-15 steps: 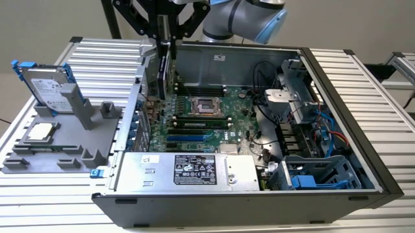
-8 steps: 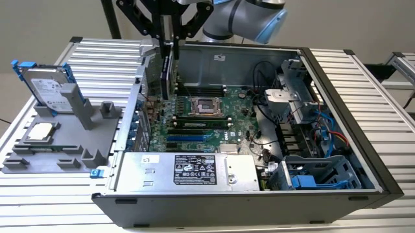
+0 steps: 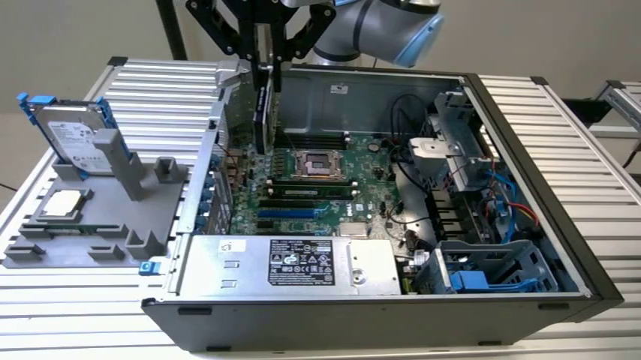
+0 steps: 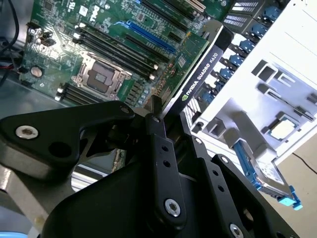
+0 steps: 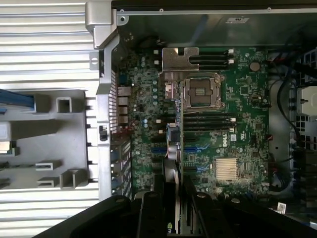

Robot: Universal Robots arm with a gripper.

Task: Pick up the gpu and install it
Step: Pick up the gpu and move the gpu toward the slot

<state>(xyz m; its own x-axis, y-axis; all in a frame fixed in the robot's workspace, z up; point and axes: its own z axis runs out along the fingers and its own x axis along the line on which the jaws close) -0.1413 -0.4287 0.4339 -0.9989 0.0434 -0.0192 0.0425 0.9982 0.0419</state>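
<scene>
In the case (image 3: 350, 97), motherboard (image 3: 300, 206) — gpu (image 3: 266, 112) above it.

Arm (image 3: 386, 26) up high, wrist turned straight down. The gripper (image 3: 266, 54) hangs vertical, its black fingers (image 4: 159, 148) pinched tight on the upper edge of the upright gpu (image 3: 266, 112).

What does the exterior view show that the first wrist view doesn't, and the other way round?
Exterior view's extras: the power supply, the arm's grey-blue joint, and the gpu seen from the side, hanging in the shut pincer above the motherboard. First wrist view's extra: a look down along the gpu to its silver bracket. Shared: the motherboard's CPU socket and the open case.
</scene>
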